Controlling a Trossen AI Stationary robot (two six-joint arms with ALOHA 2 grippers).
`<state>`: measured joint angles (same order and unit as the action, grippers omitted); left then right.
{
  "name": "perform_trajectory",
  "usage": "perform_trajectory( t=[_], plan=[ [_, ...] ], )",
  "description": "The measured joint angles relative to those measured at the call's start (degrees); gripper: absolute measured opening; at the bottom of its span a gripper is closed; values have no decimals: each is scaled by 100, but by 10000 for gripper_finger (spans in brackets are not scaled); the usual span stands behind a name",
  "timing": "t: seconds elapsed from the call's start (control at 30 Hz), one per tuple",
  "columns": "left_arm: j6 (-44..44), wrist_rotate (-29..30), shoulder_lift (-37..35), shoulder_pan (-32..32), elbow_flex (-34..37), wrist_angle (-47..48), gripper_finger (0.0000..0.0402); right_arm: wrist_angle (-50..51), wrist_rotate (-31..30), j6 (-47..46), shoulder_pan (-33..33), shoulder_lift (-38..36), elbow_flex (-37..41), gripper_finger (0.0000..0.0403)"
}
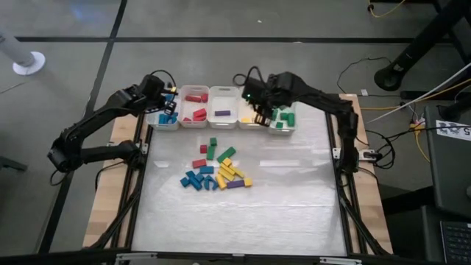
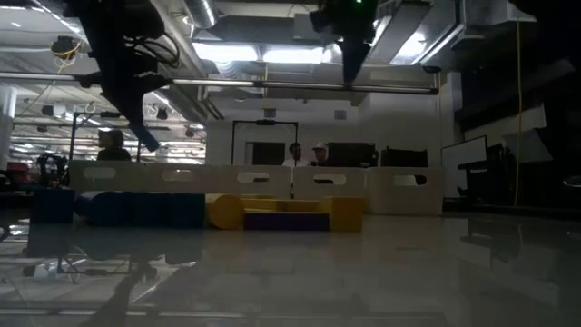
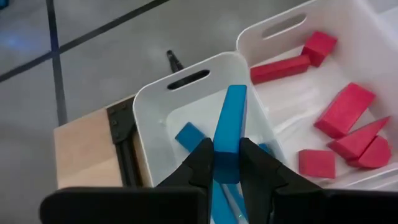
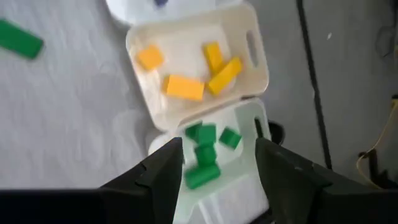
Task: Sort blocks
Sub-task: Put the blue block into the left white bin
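Note:
My left gripper is over the leftmost white bin, shut on a long blue bar; other blue blocks lie in that bin. My right gripper is open and empty above the green-block bin, with green blocks below its fingers. The yellow-block bin is beside it. A pile of blue, yellow, red, green and purple blocks lies on the table's middle. My left gripper pinches the blue bar's two long sides between its two fingers, at the bar's near end. The fingers lie across the bar. The bar is lifted, tilted, with its far end over the bin; its near end shows between the fingers.
Five white bins stand in a row at the table's far edge: blue, red, purple, yellow, green. In the low view the pile stands before the bins. People show in the room behind.

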<state>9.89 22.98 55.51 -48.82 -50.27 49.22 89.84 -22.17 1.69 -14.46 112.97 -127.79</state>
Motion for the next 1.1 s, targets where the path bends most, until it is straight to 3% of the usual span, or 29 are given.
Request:
perform_trajectory(
  t=[0.23, 0.43, 0.57, 0.67, 0.77, 0.93, 1.1],
  plan=[
    [8, 12, 52, 7, -1, 35, 43, -404, 212, -172, 26, -968, 1897, 200],
    [13, 12, 177, 7, -1, 44, 41, -2636, 421, -504, 16, -2469, 4488, 200],
    [16, 13, 318, 7, -1, 64, 52, -4345, 1443, -1142, 112, -3074, 5953, 200],
    [62, 11, 457, 7, 1, 89, 63, -5288, 2344, -1477, 303, -3149, 6740, 200],
    [61, 12, 621, 7, 1, 95, 72, -6318, 2822, -1499, 600, -3033, 7353, 200],
    [65, 13, 878, 7, 1, 137, 94, -7872, 2930, -1494, 1176, -2683, 8008, 200],
    [75, 11, 1110, 5, 1, 139, 127, -8559, 2928, -1327, 1658, -2294, 8079, 200]
  ],
)
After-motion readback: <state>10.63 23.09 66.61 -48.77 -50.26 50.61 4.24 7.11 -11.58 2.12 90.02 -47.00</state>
